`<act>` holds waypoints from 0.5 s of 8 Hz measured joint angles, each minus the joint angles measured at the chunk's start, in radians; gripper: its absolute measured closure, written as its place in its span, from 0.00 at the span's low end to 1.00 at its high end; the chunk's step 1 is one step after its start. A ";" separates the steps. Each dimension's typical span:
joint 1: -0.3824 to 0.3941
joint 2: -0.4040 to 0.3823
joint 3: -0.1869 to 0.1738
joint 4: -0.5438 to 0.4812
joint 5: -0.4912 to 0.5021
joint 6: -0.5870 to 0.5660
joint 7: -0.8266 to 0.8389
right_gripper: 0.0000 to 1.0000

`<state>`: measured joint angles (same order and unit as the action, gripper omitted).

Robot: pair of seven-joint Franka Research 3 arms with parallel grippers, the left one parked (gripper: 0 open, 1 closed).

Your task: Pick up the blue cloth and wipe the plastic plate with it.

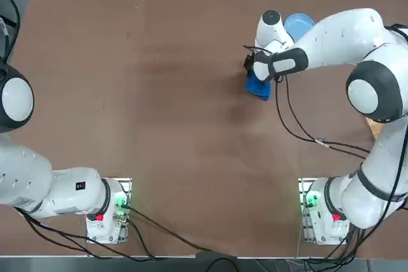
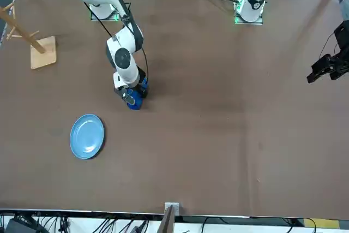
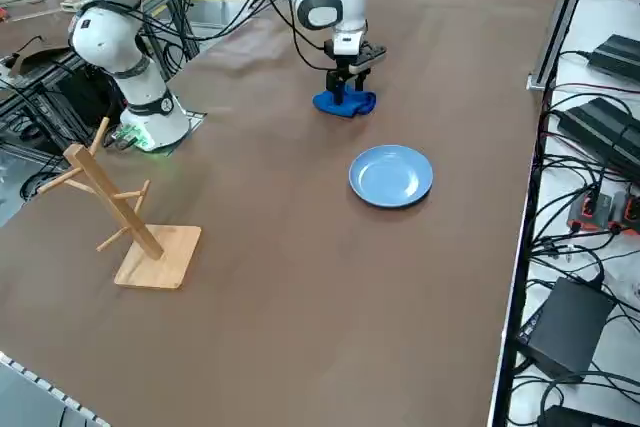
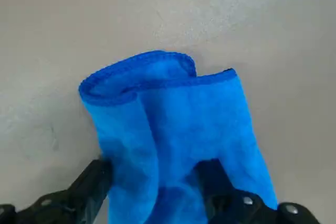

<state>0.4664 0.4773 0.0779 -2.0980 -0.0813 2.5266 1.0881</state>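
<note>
Blue cloth [image 4: 173, 129] lies bunched on the brown desk [image 1: 159, 125], and I have the right gripper [image 4: 157, 182] down on it, fingers [image 4: 89, 182] spread wide with a fold of cloth between them, not clenched. In the top view the cloth [image 1: 259, 86] sits at about 7 o'clock from the plastic plate [image 1: 299, 25], near it but not touching. In the front view the plate [image 2: 87, 136] lies flat, off at about 8 o'clock from the gripper. A wooden rack [image 3: 125, 217] stands well apart.
</note>
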 joint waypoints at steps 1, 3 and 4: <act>0.000 0.000 0.000 0.000 -0.002 0.000 -0.005 0.10; 0.000 -0.005 0.000 0.000 -0.005 -0.001 -0.012 0.38; 0.000 -0.011 0.000 0.000 -0.005 -0.004 -0.013 0.55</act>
<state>0.4663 0.4658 0.0777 -2.0985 -0.0863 2.5230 1.0751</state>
